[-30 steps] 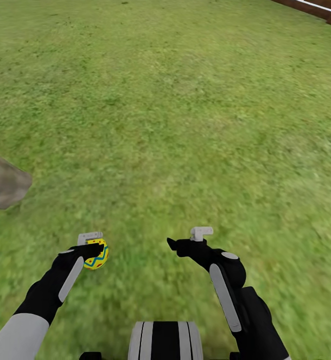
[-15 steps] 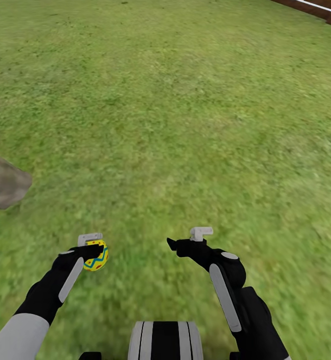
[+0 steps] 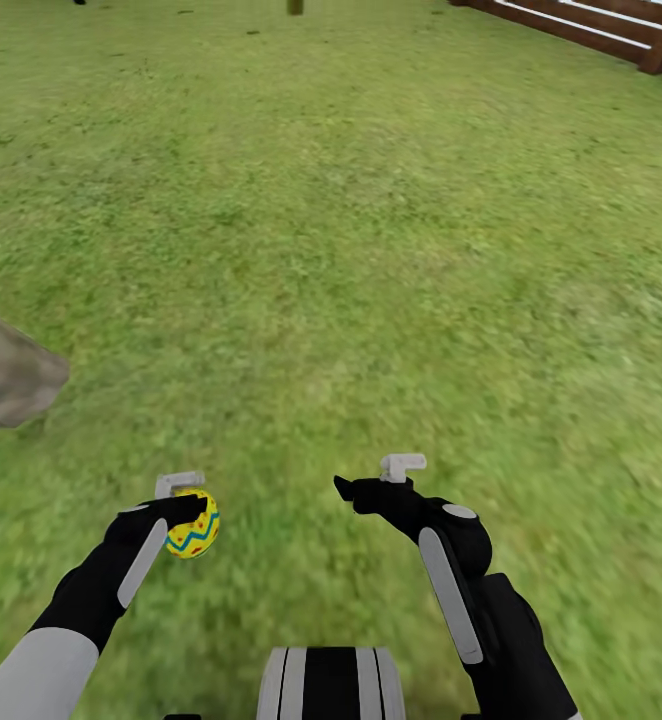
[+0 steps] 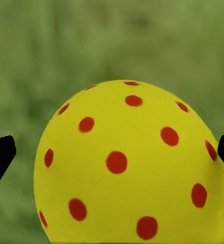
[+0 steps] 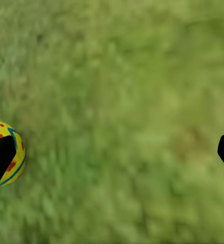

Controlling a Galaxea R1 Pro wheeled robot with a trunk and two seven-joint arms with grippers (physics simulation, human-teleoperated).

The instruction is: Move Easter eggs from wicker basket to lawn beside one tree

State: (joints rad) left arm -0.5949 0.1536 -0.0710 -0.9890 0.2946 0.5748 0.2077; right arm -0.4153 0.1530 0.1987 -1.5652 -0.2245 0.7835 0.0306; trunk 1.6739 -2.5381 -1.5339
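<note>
- Currently set down: my left gripper (image 3: 183,503) has let go of one Easter egg (image 3: 193,524), fingers open either side of it, on the lawn (image 3: 351,260).
- Left wrist view confirms: egg (image 4: 129,165) sits between the finger tips (image 4: 1,155).
- My right gripper (image 3: 373,484) carries nothing; fingers wide apart, bare grass between them.
- Progress, as a judgement: one egg is out of the basket and already set down; it lies on the grass here.
- Count: one egg, one grey-brown trunk base (image 3: 11,375) just ahead to my left, one fence (image 3: 591,25) far off.
- Remaining: set the other two eggs down beside that trunk.
</note>
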